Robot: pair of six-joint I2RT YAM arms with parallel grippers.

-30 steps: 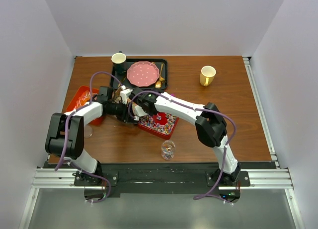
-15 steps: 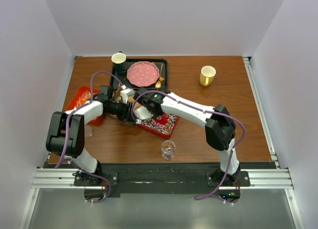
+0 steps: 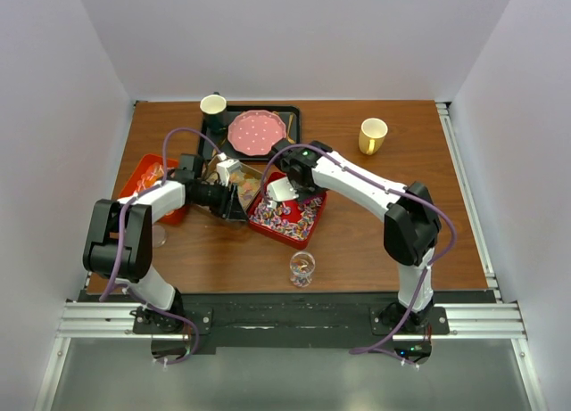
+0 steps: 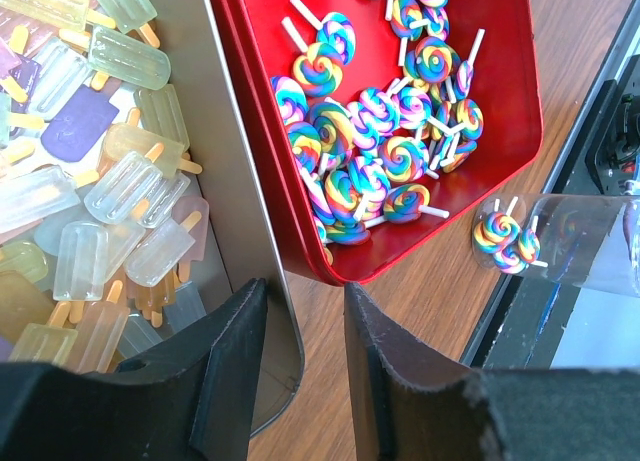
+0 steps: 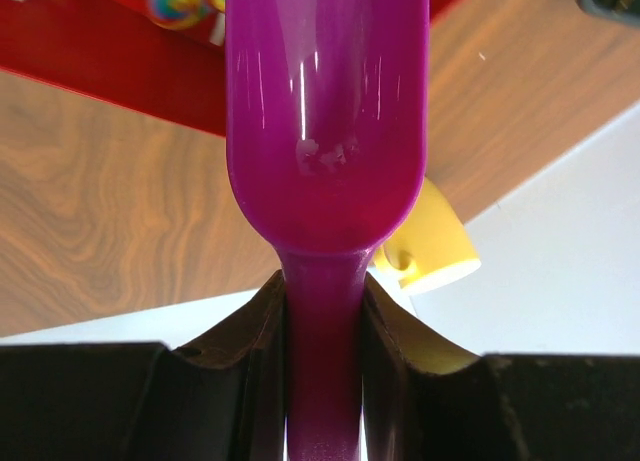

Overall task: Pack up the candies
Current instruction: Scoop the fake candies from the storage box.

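Swirled rainbow candies (image 4: 375, 151) lie in a red tray (image 4: 505, 71), which sits mid-table (image 3: 312, 222). Pastel popsicle-shaped candies (image 4: 110, 181) fill a silver tray (image 4: 240, 181) just left of it. My left gripper (image 4: 305, 291) (image 3: 229, 197) is open, its fingers standing either side of that silver tray's corner rim, with a gap on the right side. My right gripper (image 5: 322, 281) (image 3: 284, 186) is shut on the handle of a purple scoop (image 5: 325, 111) above the red tray's far right part. The scoop bowl looks empty.
A clear jar (image 3: 302, 268) (image 4: 590, 251) with a few swirled candies stands near the front edge. An orange tray (image 3: 143, 175) lies at the left. At the back are a black tray (image 3: 293, 126) with a pink plate (image 3: 257, 132), a cup (image 3: 212, 105) and a yellow mug (image 3: 373, 135) (image 5: 432, 246).
My right arm has swung to the right, carrying the scoop from the red tray's left edge to its far right side. The left arm has stayed put.
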